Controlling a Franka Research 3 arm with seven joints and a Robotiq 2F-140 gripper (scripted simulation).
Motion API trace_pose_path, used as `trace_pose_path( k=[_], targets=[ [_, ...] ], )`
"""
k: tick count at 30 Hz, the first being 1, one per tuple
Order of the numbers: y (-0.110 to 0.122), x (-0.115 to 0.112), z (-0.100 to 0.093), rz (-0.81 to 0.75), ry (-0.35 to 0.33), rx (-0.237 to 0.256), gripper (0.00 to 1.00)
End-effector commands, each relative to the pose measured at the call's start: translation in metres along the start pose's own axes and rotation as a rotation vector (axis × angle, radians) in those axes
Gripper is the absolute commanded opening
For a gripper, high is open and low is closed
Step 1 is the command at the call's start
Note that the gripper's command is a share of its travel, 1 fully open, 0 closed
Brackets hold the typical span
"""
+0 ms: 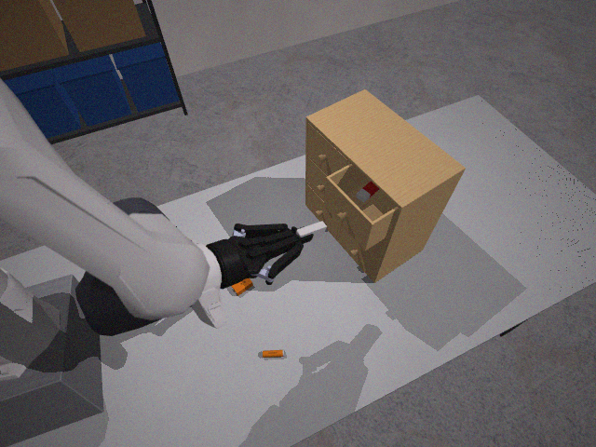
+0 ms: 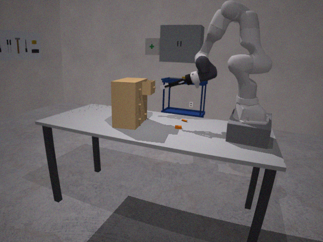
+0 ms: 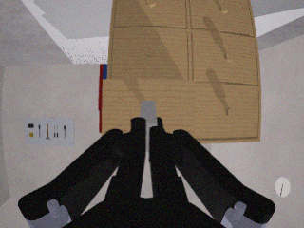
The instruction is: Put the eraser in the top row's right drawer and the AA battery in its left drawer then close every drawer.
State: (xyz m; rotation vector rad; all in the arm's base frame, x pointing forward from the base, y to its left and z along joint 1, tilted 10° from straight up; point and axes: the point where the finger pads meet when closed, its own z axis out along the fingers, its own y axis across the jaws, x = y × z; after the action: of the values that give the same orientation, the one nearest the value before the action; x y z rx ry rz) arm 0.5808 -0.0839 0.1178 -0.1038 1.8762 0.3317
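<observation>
The wooden chest (image 1: 385, 139) (image 2: 122, 104) stands upright. Its top-right drawer (image 1: 356, 225) (image 2: 148, 87) (image 3: 119, 114) is pulled partly out and looks level. The eraser (image 1: 367, 191), red and grey, lies inside it. The top-left drawer (image 1: 315, 144) (image 3: 242, 104) is in. The AA battery (image 1: 273, 353) (image 2: 184, 120), an orange cylinder, lies on the table in front of the chest. My gripper (image 1: 304, 233) (image 2: 165, 86) (image 3: 148, 111) holds a small pale block, its end a short gap in front of the open drawer's front. That drawer's knob is hidden in the wrist view.
An orange block (image 1: 242, 286) (image 2: 178, 127) lies on the table (image 1: 192, 394) (image 2: 203, 143), below and behind the gripper in the top view. The lower drawers look in, with knobs standing out from their fronts. The arm's grey base block (image 2: 248, 135) stands at the table's opposite end.
</observation>
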Motion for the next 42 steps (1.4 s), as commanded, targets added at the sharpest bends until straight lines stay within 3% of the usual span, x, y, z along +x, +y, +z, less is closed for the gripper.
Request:
trace_pose_path(
  k=[1,24,42],
  targets=[
    [-0.001,0.001,0.000,-0.004,0.003,0.002,0.00],
    [-0.001,0.000,0.002,-0.004,0.003,0.002,0.00],
    [-0.001,-0.005,0.015,-0.004,0.003,0.002,0.00]
  ],
)
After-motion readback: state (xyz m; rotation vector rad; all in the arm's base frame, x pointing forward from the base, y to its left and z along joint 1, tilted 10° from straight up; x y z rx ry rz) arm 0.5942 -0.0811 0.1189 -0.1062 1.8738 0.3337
